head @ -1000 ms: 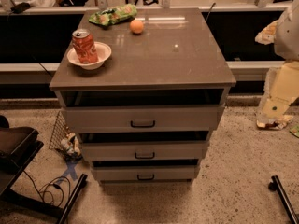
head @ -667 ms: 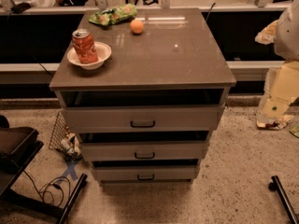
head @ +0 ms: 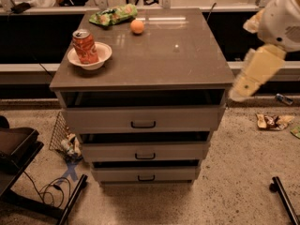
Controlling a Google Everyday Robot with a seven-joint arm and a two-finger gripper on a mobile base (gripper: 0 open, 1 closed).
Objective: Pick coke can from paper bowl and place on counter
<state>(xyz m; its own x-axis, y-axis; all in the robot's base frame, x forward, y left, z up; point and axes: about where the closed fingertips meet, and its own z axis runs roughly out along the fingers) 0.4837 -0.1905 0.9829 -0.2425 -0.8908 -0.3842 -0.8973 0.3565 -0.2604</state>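
The coke can [head: 85, 46] stands upright in the paper bowl [head: 104, 53], a shallow white bowl at the left side of the counter [head: 164, 55]. The counter is the grey-brown top of a three-drawer cabinet with dark handles. My arm comes in from the upper right, off the counter's right edge. My gripper [head: 240, 91] hangs at the arm's lower end, just beyond the counter's front right corner and far from the can. It holds nothing that I can see.
An orange fruit [head: 137, 26] and a green snack bag [head: 112, 16] lie at the back of the counter. The top drawer [head: 140, 118] stands slightly pulled out. Wrappers [head: 273, 121] lie on the floor at right; cables and a dark stand base [head: 56, 196] at lower left.
The view of the cabinet has not changed. My arm has swung in from the right edge and now reaches down beside the counter's front right corner. The can and bowl have not moved.
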